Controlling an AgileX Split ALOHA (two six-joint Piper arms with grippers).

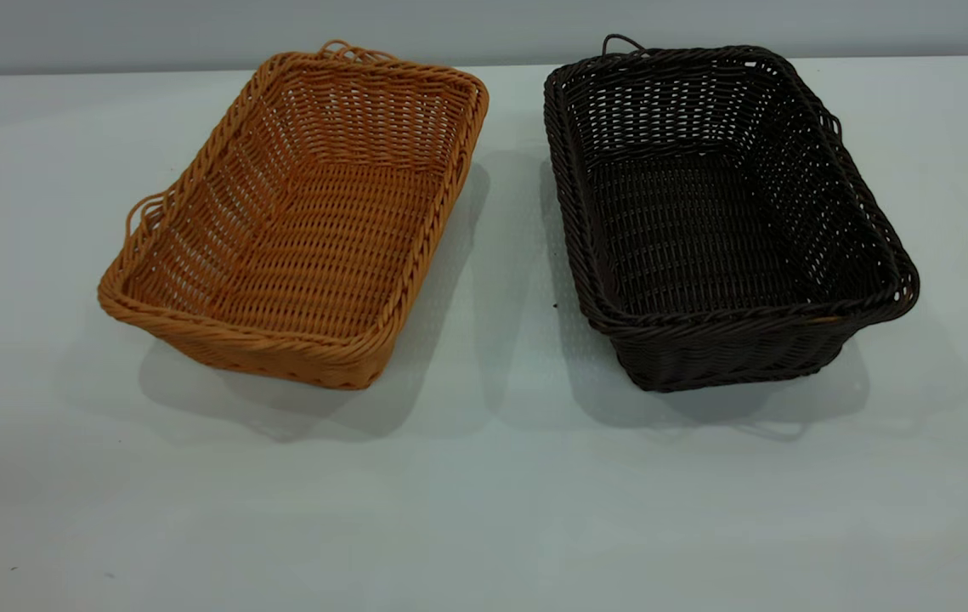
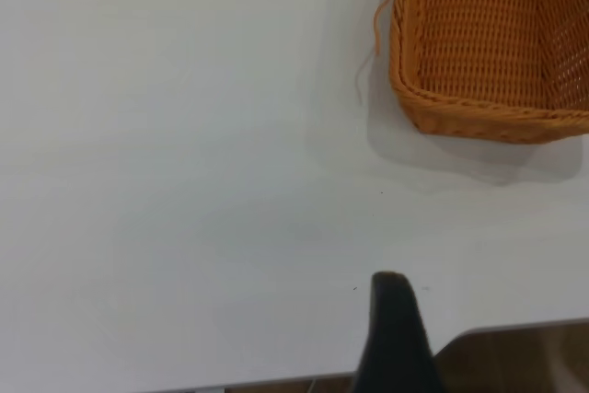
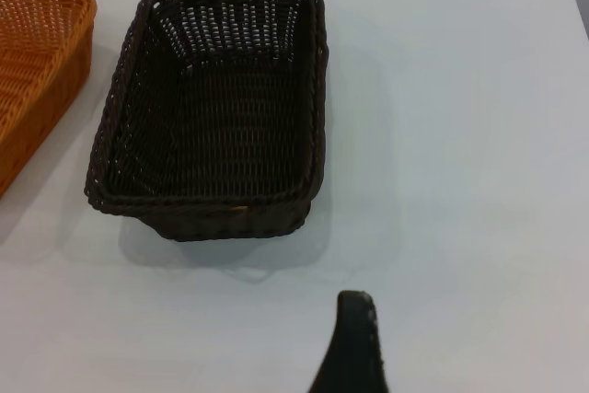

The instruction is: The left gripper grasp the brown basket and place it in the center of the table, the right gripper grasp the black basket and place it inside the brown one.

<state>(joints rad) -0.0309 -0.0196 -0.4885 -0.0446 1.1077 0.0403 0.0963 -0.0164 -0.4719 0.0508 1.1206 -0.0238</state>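
The brown basket (image 1: 305, 229) sits empty on the left half of the table (image 1: 484, 493), turned slightly askew. The black basket (image 1: 704, 221) sits empty on the right half, a gap apart from it. Neither arm shows in the exterior view. In the left wrist view, one dark finger (image 2: 391, 329) of my left gripper hangs over the table's near edge, well short of the brown basket (image 2: 488, 43). In the right wrist view, one dark finger (image 3: 354, 347) of my right gripper is above bare table, short of the black basket (image 3: 221, 108). Each gripper's second finger is out of frame; both hold nothing.
The table's edge and brown floor (image 2: 515, 361) lie just beside the left finger. A corner of the brown basket (image 3: 37, 62) shows beside the black one in the right wrist view. A bare strip of table separates the baskets, and bare table lies in front of them.
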